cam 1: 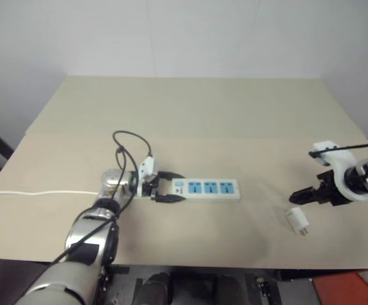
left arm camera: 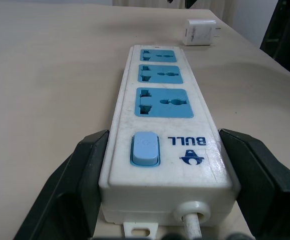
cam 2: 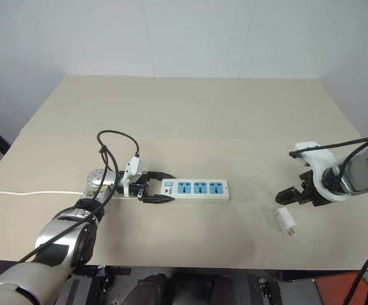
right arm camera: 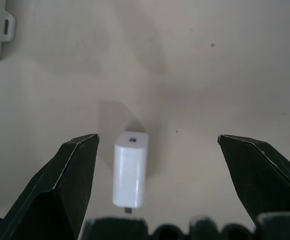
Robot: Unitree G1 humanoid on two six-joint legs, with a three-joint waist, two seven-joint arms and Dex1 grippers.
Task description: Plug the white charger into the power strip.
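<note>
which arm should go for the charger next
Right. The right gripper hangs open just above the white charger, which lies loose on the table. The left gripper straddles the power strip at its switch end.

power strip (cam 1: 206, 189): white bar, three blue socket faces, blue switch, dark "BULL" lettering
white charger (cam 1: 297, 220): plain white
left gripper (cam 1: 168, 189): black fingers
right gripper (right arm camera: 157, 170): black fingers
table (cam 1: 196, 121): plain beige
cord (cam 1: 37, 193): white
</note>
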